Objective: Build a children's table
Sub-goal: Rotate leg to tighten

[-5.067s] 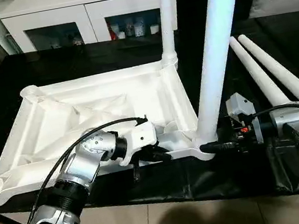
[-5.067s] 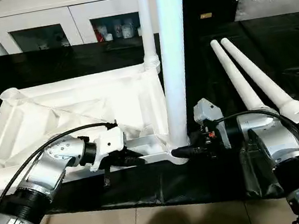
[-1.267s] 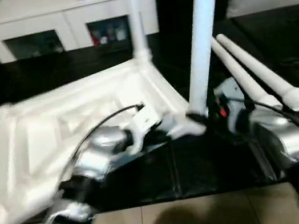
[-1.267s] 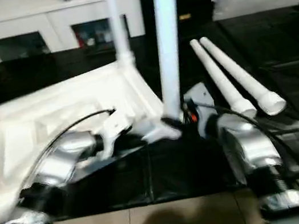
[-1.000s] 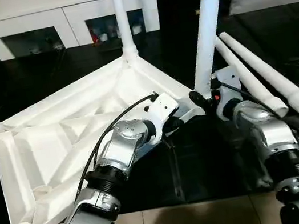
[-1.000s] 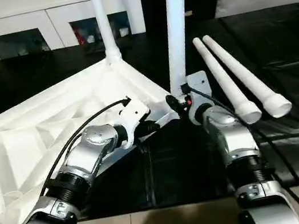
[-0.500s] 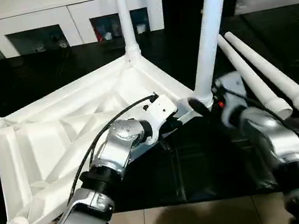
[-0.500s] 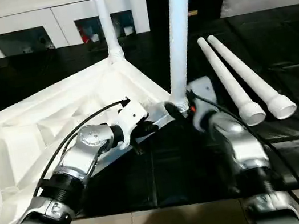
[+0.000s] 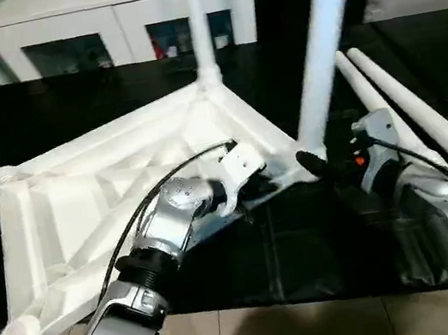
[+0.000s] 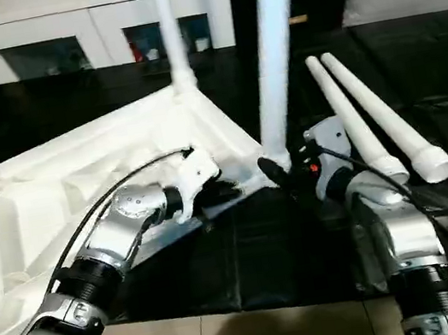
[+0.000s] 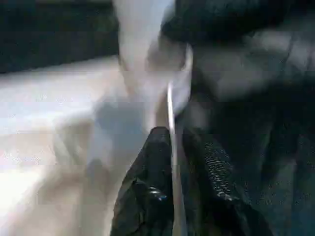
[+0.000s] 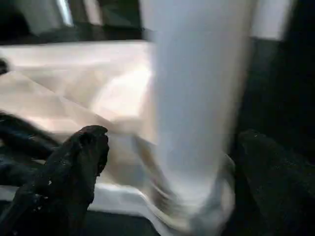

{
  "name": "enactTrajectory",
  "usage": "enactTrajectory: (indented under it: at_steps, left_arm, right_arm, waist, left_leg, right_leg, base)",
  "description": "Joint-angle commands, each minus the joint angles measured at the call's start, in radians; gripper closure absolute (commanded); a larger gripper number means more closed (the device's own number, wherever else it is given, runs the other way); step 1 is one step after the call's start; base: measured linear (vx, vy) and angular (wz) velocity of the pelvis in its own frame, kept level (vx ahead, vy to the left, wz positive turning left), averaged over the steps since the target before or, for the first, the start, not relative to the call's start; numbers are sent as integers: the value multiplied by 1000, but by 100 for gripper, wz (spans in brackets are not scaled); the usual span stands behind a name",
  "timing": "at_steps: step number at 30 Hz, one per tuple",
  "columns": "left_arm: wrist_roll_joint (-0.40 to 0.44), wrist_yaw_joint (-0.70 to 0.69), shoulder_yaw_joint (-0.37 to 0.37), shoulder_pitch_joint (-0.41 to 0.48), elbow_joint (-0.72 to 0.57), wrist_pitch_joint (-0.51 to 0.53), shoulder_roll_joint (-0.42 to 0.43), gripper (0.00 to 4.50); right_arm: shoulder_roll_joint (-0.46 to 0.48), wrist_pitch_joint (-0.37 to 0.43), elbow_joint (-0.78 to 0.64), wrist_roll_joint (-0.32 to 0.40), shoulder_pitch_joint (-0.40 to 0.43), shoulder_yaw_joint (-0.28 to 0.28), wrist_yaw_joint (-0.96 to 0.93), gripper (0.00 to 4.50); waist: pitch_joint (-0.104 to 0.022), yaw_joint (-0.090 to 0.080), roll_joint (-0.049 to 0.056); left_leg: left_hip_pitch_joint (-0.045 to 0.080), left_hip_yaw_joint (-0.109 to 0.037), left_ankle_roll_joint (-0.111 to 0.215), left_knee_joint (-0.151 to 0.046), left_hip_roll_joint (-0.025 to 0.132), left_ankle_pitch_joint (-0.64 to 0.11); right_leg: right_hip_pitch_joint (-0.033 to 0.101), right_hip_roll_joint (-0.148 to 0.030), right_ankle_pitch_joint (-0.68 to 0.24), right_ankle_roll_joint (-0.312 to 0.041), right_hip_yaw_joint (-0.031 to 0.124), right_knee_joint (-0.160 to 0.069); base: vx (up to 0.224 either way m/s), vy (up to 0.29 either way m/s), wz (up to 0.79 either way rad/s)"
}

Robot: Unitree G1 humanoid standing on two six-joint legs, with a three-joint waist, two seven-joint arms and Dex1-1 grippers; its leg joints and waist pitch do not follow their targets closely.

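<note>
With the children's table (image 9: 114, 182) lying upside down on the black work surface (image 9: 308, 248) so its sockets face up, I hold it by the near rim. My left gripper (image 9: 253, 186) pinches that thin rim edge, one finger either side, to steady the top. My right gripper (image 9: 315, 164) stands spread wide around the base of the near leg (image 9: 321, 55), apart from it, leg between my fingers. Farther off a second leg (image 9: 199, 24) stands in its corner socket. Two loose legs (image 9: 410, 113) lie toward the surface's right edge.
</note>
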Motion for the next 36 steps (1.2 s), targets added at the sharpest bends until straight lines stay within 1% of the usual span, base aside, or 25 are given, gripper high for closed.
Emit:
enactTrajectory:
  at_steps: [1, 2, 3, 4, 5, 6, 7, 8, 9, 10, 13, 14, 15, 16, 18, 20, 21, 23, 24, 26, 27, 30, 32, 34, 36]
  left_arm:
    - [-2, 25, 14, -4, -22, -25, 3, 361]
    - [0, 36, 19, -4, -20, -31, 5, 356]
    - [2, 44, 24, -4, -17, -34, 8, 356]
    - [3, 48, 33, -5, -16, -27, 13, 356]
    - [3, 50, 36, -5, -17, -24, 15, 356]
    - [-1, 52, 44, -3, -25, -7, 22, 356]
    - [-1, 52, 44, -3, -25, -7, 22, 356]
    - [0, 71, 59, 7, -56, 30, 45, 356]
    - [1, 82, 67, 15, -73, 47, 58, 356]
    - [2, 92, 78, 24, -93, 62, 72, 356]
    - [10, 113, 89, 48, -133, 83, 102, 356]
    - [14, 116, 90, 56, -144, 88, 112, 356]
    - [24, 120, 92, 71, -164, 93, 130, 356]
    - [36, 125, 103, 100, -199, 107, 163, 356]
    - [37, 125, 110, 119, -223, 113, 179, 356]
    - [34, 123, 110, 125, -233, 115, 184, 356]
    - [17, 110, 106, 144, -269, 130, 193, 356]
    - [7, 98, 101, 155, -291, 139, 200, 356]
    - [10, 97, 97, 159, -297, 143, 204, 356]
    - [9, 88, 92, 163, -304, 141, 207, 356]
    - [-1, 78, 92, 165, -309, 133, 206, 356]
    - [-25, 15, 75, 182, -339, 109, 221, 356]
    - [-68, -48, 72, 210, -388, 122, 237, 356]
    - [-73, -60, 70, 219, -399, 117, 245, 356]
    - [-79, -72, 70, 229, -409, 121, 254, 356]
  right_arm:
    - [-8, 20, -51, 31, -1, 8, 43, 0]
    - [-8, 21, -59, 41, -4, 11, 58, 0]
    - [-6, 26, -67, 56, -6, 14, 73, 0]
    - [-6, 33, -79, 75, -8, 19, 91, 0]
    - [-7, 35, -82, 79, -8, 21, 96, 0]
    - [-14, 38, -89, 83, -8, 29, 111, 0]
    - [-14, 38, -89, 83, -8, 29, 111, 0]
    - [-29, 48, -110, 100, 0, 43, 148, 0]
    - [-38, 57, -123, 111, 5, 48, 167, 0]
    - [-47, 67, -136, 120, 10, 53, 187, 0]
    - [-70, 88, -151, 119, 16, 63, 218, 0]
    - [-75, 92, -151, 116, 17, 66, 221, 0]
    - [-87, 94, -155, 118, 20, 72, 238, 0]
    - [-116, 91, -160, 115, 25, 83, 270, 0]
    - [-139, 70, -155, 99, 25, 87, 282, 0]
    - [-144, 63, -144, 91, 19, 83, 274, 0]
    - [-164, 68, -124, 94, 5, 62, 275, 0]
    - [-191, 69, -111, 93, -3, 51, 289, 0]
    - [-208, 62, -103, 81, -5, 53, 292, 0]
    - [-243, 56, -93, 72, -5, 53, 311, 0]
    - [-258, 63, -98, 84, 0, 49, 332, 0]
    - [-320, 97, -148, 129, 37, 52, 433, 0]
    - [-384, 153, -224, 195, 87, 65, 539, 0]
    - [-394, 175, -252, 227, 100, 66, 566, 0]
    - [-393, 203, -283, 266, 111, 67, 585, 0]
  waist:
    - [-79, 5, -31]
    - [-79, 4, -29]
    - [-81, 3, -35]
    - [-81, 2, -33]
    - [-79, 0, -33]
    - [-81, -1, -38]
    - [-81, 0, -37]
    - [-79, 0, -37]
    - [-80, 2, -40]
    - [-80, 2, -38]
    - [-77, 0, -37]
    - [-76, -1, -44]
    - [-76, 0, -41]
    - [-76, 0, -42]
    - [-75, -1, -42]
    - [-74, -1, -41]
    - [-75, 0, -42]
    - [-75, 2, -41]
    - [-75, 3, -41]
    - [-73, 5, -38]
    - [-73, 5, -43]
    - [-74, 10, -46]
    - [-74, 15, -47]
    - [-74, 17, -50]
    - [-72, 14, -49]
  left_leg:
    - [4, 15, 131, -56, 7, -142]
    - [3, 14, 132, -56, 7, -142]
    - [2, 16, 133, -54, 4, -142]
    - [-1, 15, 133, -55, 3, -135]
    - [-1, 15, 131, -54, 2, -139]
    - [-2, 17, 130, -53, 0, -139]
    - [0, 17, 127, -52, 0, -140]
    - [0, 18, 123, -52, -1, -148]
    - [-1, 17, 119, -51, -2, -147]
    - [0, 16, 117, -52, 0, -150]
    - [2, 17, 108, -51, -2, -159]
    - [2, 19, 106, -50, -3, -164]
    - [3, 17, 103, -51, -2, -167]
    - [2, 14, 99, -53, 1, -172]
    - [4, 15, 96, -52, 2, -185]
    - [6, 16, 89, -52, 0, -190]
    - [6, 14, 84, -53, 2, -193]
    - [8, 12, 84, -54, 7, -203]
    - [10, 14, 86, -53, 5, -211]
    - [6, 12, 85, -54, 5, -216]
    - [8, 14, 85, -53, 3, -228]
    - [5, 14, 94, -51, 2, -229]
    - [2, 13, 102, -51, 4, -219]
    - [-2, 14, 111, -50, 2, -206]
    - [0, 14, 107, -50, 2, -209]
  right_leg:
    - [84, -44, -363, -135, 32, -55]
    - [83, -44, -366, -131, 32, -56]
    - [84, -42, -370, -118, 32, -57]
    - [87, -43, -373, -112, 31, -55]
    - [84, -42, -390, -104, 30, -59]
    - [85, -42, -398, -98, 29, -60]
    - [83, -43, -408, -95, 29, -60]
    - [80, -42, -435, -86, 29, -64]
    - [82, -41, -442, -78, 28, -62]
    - [81, -43, -447, -75, 29, -61]
    - [75, -38, -492, -49, 25, -67]
    - [72, -37, -506, -42, 24, -71]
    - [72, -38, -511, -41, 24, -69]
    - [73, -39, -513, -35, 24, -67]
    - [69, -38, -519, -27, 25, -70]
    - [65, -37, -532, -25, 23, -74]
    - [66, -38, -527, -28, 23, -73]
    - [66, -39, -494, -54, 26, -67]
    - [65, -38, -491, -59, 27, -68]
    - [67, -38, -488, -60, 27, -66]
    - [68, -37, -499, -55, 26, -69]
    - [71, -41, -517, -46, 26, -70]
    - [74, -41, -512, -41, 28, -69]
    - [75, -39, -514, -40, 26, -69]
    - [71, -38, -531, -32, 24, -74]
  base:
    - [0, 0, 0]
    - [0, 0, 0]
    - [0, 0, 0]
    - [0, 0, 0]
    - [0, 0, 0]
    - [0, 0, 0]
    - [0, 0, 0]
    - [0, 0, 0]
    - [0, 0, 0]
    - [0, 0, 0]
    - [0, 0, 0]
    - [0, 0, 0]
    - [0, 0, 0]
    - [0, 0, 0]
    - [0, 0, 0]
    - [0, 0, 0]
    - [0, 0, 0]
    - [0, 0, 0]
    - [0, 0, 0]
    - [0, 0, 0]
    - [0, 0, 0]
    - [0, 0, 0]
    - [0, 0, 0]
    - [0, 0, 0]
    - [0, 0, 0]
